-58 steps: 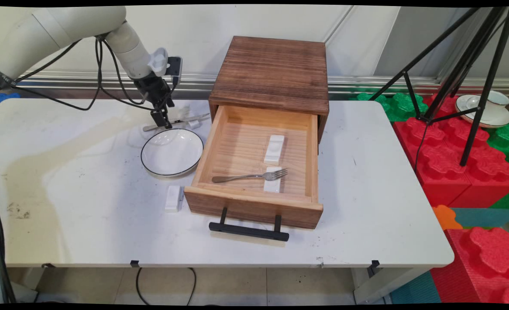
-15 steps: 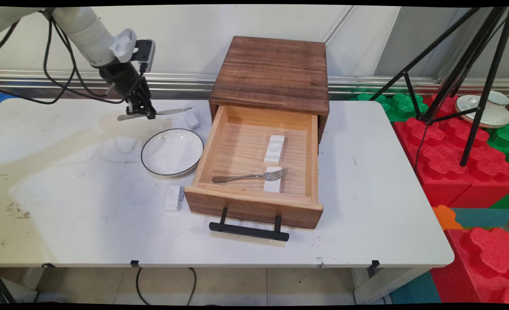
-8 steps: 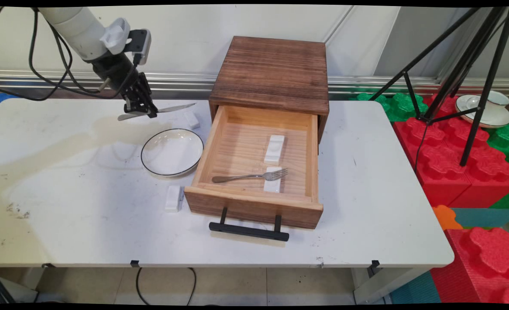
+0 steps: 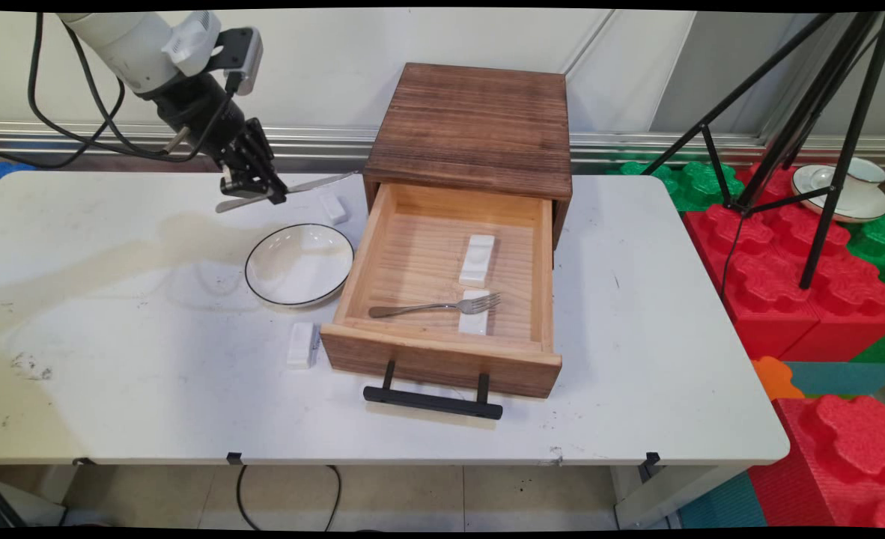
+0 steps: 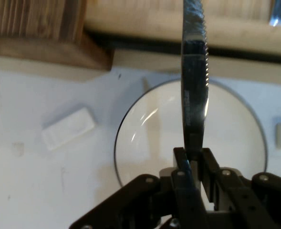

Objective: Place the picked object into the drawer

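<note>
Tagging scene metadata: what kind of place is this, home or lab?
Likely a robot lab or test area, not a home: a black camera tripod stands on red and green foam blocks, and the white table holds a staged wooden drawer box.

- white table (image 4: pixel 150 389)
- open wooden drawer box (image 4: pixel 480 127), fork (image 4: pixel 435 306) inside across a white rest (image 4: pixel 475 320)
- white plate (image 4: pixel 299 264) left of drawer
- black tripod (image 4: pixel 809 127), red foam blocks (image 4: pixel 794 299)
</note>
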`<state>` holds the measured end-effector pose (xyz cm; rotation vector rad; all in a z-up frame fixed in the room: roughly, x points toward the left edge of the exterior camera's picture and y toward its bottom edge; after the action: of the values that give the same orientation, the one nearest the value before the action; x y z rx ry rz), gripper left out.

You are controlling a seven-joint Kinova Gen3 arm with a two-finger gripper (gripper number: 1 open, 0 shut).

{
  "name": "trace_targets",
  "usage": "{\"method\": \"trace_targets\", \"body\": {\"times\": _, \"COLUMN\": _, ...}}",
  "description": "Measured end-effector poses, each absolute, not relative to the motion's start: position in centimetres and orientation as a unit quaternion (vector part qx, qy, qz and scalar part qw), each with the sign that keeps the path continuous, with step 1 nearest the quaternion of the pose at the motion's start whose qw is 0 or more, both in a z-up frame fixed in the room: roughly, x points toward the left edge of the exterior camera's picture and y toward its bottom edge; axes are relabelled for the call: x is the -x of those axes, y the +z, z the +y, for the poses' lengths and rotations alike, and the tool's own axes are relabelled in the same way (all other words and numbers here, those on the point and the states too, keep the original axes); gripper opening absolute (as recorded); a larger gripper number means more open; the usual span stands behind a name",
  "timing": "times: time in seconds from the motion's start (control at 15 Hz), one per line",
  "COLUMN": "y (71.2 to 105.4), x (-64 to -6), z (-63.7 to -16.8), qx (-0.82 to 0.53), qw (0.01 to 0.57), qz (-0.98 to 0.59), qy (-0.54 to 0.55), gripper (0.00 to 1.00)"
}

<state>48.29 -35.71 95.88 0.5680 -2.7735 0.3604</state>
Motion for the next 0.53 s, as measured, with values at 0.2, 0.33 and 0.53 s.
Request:
{"method": "trace_targets", "body": {"times": 0.2, "y": 96.7, "x": -46.9, "z": -35.1, "qx": -0.192, "qw": 0.159, "qz": -0.96, "qy": 0.126, "gripper": 0.0}}
{"method": "trace_targets", "body": {"times": 0.33, "y": 97.2, "x": -45.6, "z": -34.7, "qx": -0.186, "qw": 0.17, "qz": -0.959, "qy": 0.128, "gripper": 0.0}}
{"method": "trace_targets", "body": {"times": 0.53, "y": 97.6, "x": -44.2, "z": -34.5, "qx": -0.181, "qw": 0.183, "qz": -0.958, "qy": 0.13, "gripper": 0.0}}
